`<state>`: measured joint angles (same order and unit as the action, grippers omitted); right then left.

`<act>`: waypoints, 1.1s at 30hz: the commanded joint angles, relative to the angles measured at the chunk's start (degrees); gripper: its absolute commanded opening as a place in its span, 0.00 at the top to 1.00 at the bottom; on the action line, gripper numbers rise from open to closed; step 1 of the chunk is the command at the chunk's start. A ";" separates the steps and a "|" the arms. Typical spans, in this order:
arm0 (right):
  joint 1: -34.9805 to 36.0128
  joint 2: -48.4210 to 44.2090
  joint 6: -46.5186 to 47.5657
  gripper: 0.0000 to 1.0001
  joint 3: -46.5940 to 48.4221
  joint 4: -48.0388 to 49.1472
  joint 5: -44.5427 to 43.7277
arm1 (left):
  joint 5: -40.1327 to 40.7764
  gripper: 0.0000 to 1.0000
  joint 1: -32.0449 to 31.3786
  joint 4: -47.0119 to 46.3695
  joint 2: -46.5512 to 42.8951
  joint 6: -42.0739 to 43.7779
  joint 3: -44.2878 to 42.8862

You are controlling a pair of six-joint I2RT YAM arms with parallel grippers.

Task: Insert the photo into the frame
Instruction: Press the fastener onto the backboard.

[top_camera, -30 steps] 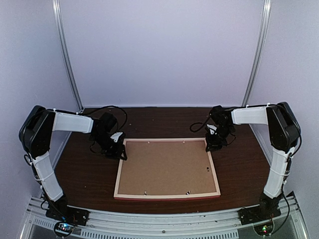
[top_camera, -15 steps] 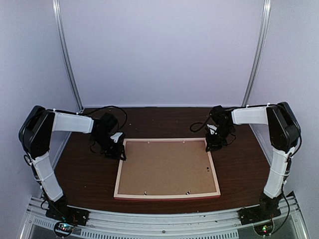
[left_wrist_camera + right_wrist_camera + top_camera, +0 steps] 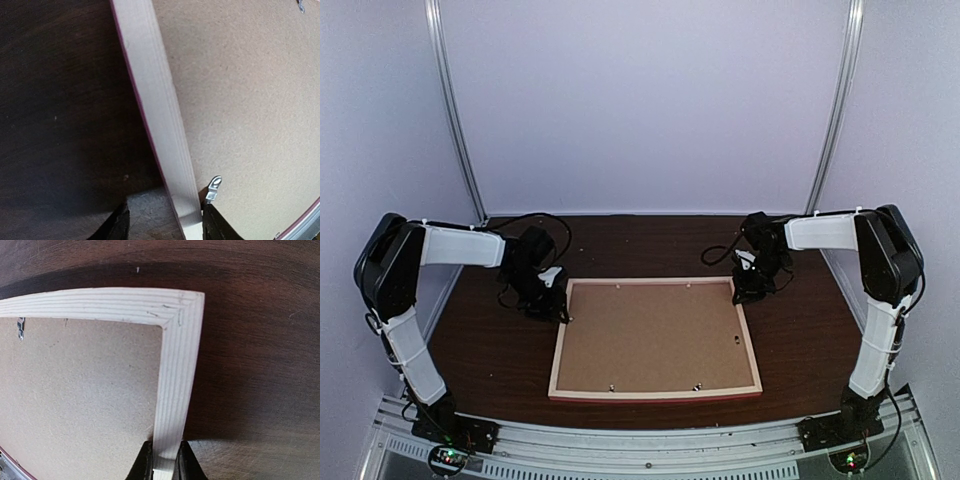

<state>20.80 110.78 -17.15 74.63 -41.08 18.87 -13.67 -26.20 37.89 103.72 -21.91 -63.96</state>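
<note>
The frame (image 3: 558, 352) lies face down on the dark table, pale wood back edges up, with a brown backing board (image 3: 655, 335) inside it. The photo is hidden. My left gripper (image 3: 556, 308) is at the frame's far left corner. In the left wrist view it (image 3: 167, 227) stands open astride the left rail (image 3: 155, 115), with bare table between the rail and its left finger (image 3: 120, 225). My right gripper (image 3: 745, 290) is at the far right corner. In the right wrist view it (image 3: 166, 465) is shut on the right rail (image 3: 175, 365).
A small metal tab (image 3: 213, 187) sticks up from the backing board (image 3: 240, 100) beside my left gripper's right finger. More tabs dot the board's edges (image 3: 698, 386). Dark wooden table (image 3: 800, 340) surrounds the frame; white walls and two metal poles stand behind.
My left gripper has shifted slightly to the left at the frame's corner and its jaws have widened a little. The frame and the right arm have not moved.
</note>
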 commanded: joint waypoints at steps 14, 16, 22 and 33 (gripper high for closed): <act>-0.19 -0.20 2.03 0.89 -2.54 0.26 0.01 | 5.93 0.50 0.62 2.87 2.30 -1.25 -1.48; -0.14 -0.27 1.95 0.89 -2.66 0.42 -0.04 | 6.68 0.50 0.09 3.50 3.53 -1.14 -1.88; -0.12 -0.07 1.94 0.89 -2.49 0.39 -0.01 | 10.60 0.51 -1.37 5.97 4.51 -1.21 -2.09; -0.14 0.74 1.97 0.89 -1.91 0.47 0.24 | 18.53 0.54 -2.85 11.87 3.11 -0.97 -0.02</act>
<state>20.75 110.32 -17.12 73.82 -40.14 19.09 -6.85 -29.52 41.82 105.10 -23.07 -67.02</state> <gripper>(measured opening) 0.140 0.465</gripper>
